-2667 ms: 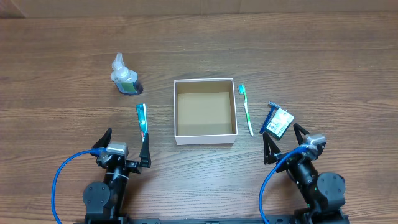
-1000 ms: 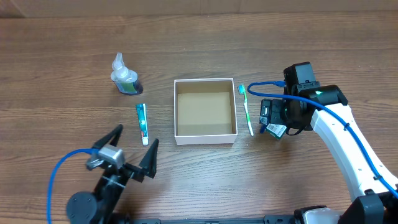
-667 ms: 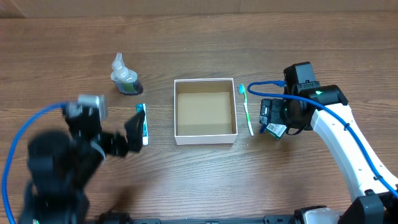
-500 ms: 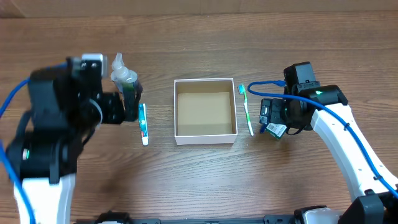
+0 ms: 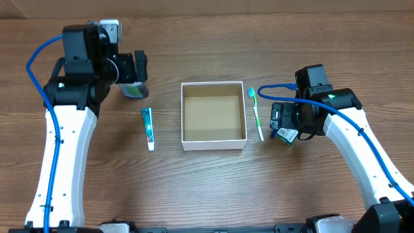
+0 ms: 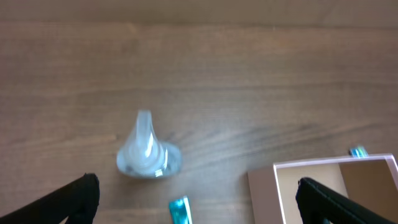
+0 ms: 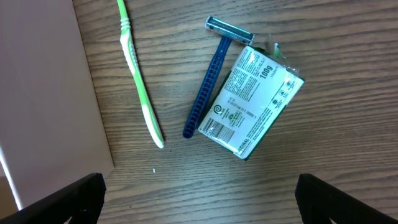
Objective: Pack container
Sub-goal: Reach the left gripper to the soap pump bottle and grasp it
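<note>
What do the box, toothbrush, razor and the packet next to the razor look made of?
Container: cardboard, matte, with a plain brown inside and white-coated walls and rim.
Toothbrush: smooth green plastic with a paler neck, probably moulded.
Razor: blue plastic handle with a ribbed grip. The head is greyish; I cannot tell if it is metal or plastic.
Packet: white printed label under what seems clear glossy film, crinkled at one end. Contents unclear.

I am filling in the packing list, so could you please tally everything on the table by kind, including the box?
Bottle: 1
Toothpaste tube: 1
Toothbrush: 1
Razor: 1
Labelled packet: 1
Box: 1
Total: 6
</note>
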